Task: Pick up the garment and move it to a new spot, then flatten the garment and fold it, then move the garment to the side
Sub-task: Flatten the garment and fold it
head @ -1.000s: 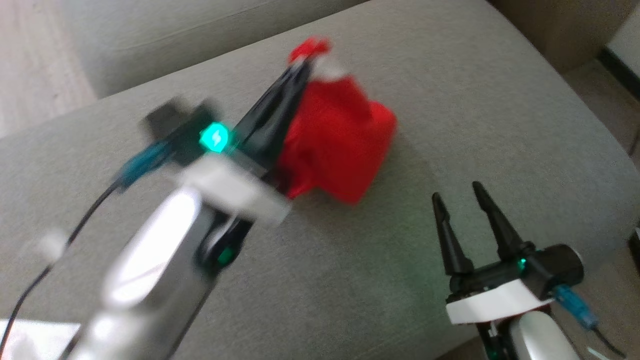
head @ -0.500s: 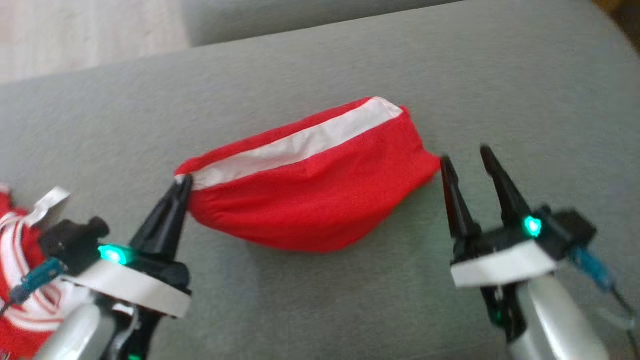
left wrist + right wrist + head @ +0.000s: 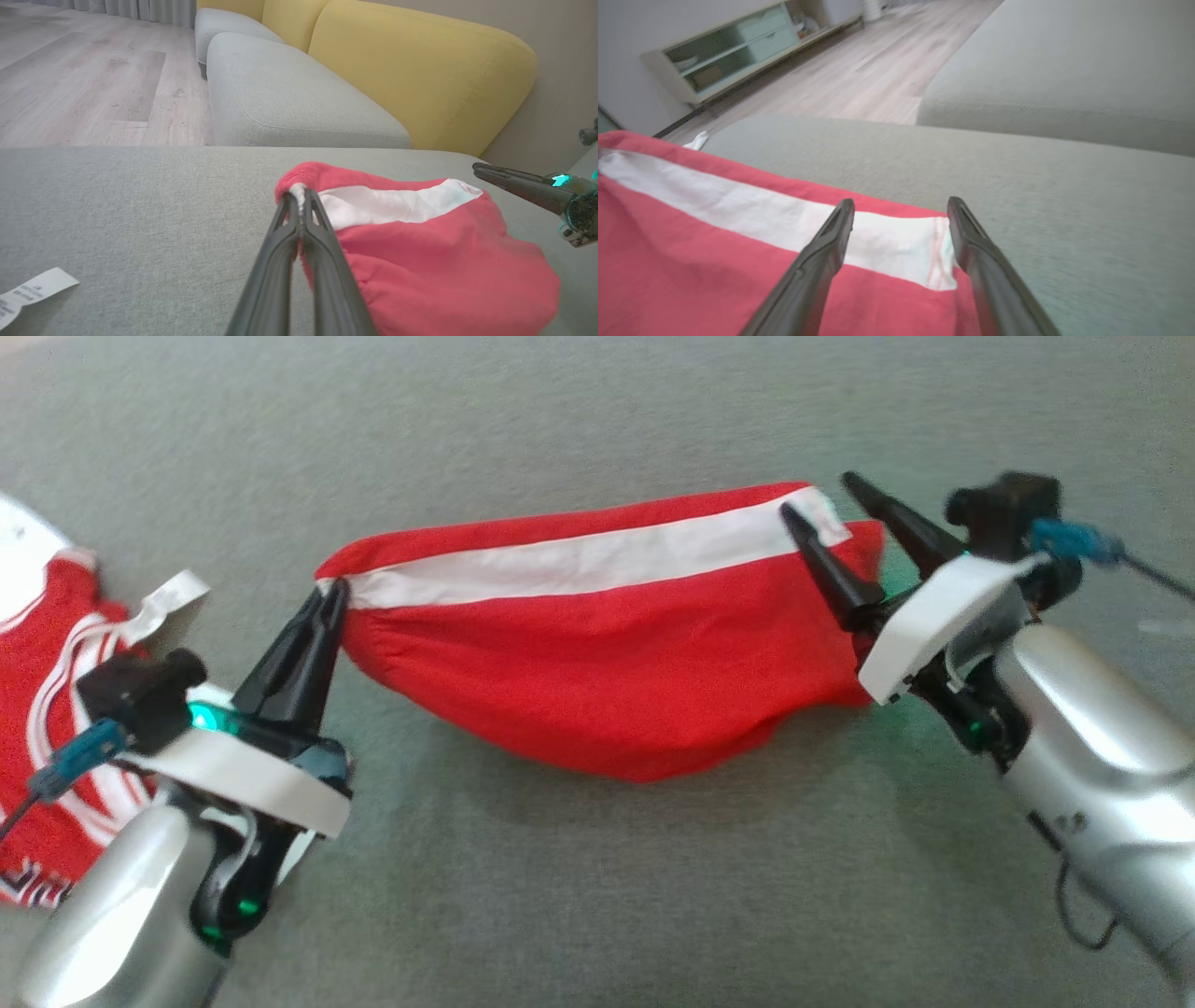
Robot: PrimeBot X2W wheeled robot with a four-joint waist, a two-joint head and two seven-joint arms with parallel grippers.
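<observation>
1. A striped red top (image 3: 51, 709) is cut off at the frame's left edge.
2. My left gripper (image 3: 333, 593) pinches the red garment (image 3: 597, 653), mid-frame on the grey cushion (image 3: 597, 896).
3. My right gripper (image 3: 820, 495) gapes over its right end, perhaps touching.

A home living room, grey upholstered sofa (image 3: 289, 102) with yellow back cushions (image 3: 420, 70) along its rear, pale wood-plank floor (image 3: 93, 84) lay beside the sofa, grey curtains (image 3: 140, 7) hung beyond its far end, low cabinet with pale green drawers (image 3: 733, 51) stood across the floor from it.
</observation>
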